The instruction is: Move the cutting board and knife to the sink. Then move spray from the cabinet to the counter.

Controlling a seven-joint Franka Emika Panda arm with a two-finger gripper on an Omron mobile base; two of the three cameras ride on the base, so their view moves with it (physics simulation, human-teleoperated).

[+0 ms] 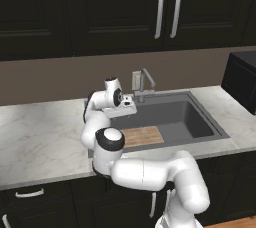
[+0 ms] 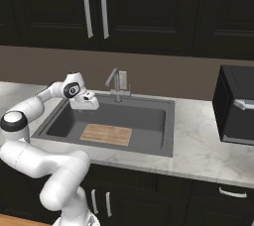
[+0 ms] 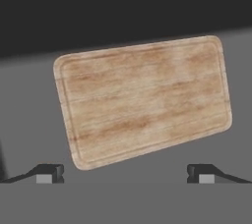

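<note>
The cutting board (image 1: pixel 142 136) (image 2: pixel 106 134) lies flat on the floor of the sink (image 1: pixel 192 117) (image 2: pixel 149 116), in its front left part. In the hand view the cutting board (image 3: pixel 142 100) sits straight below, slightly turned. My gripper (image 1: pixel 128 105) (image 2: pixel 89 104) (image 3: pixel 125 174) hovers above the sink's back left area, clear of the board. It is open, with nothing between its fingertips (image 3: pixel 49 173). The knife and the spray are out of view. The counter (image 1: pixel 40 137) (image 2: pixel 198 145) runs on both sides of the sink.
A silver faucet (image 1: pixel 145 84) (image 2: pixel 118 84) stands at the sink's back edge, close to my hand. A black microwave (image 1: pixel 241 79) (image 2: pixel 235 106) sits on the counter to the right. Dark upper cabinets (image 1: pixel 167 9) (image 2: pixel 94 7) with closed doors hang above.
</note>
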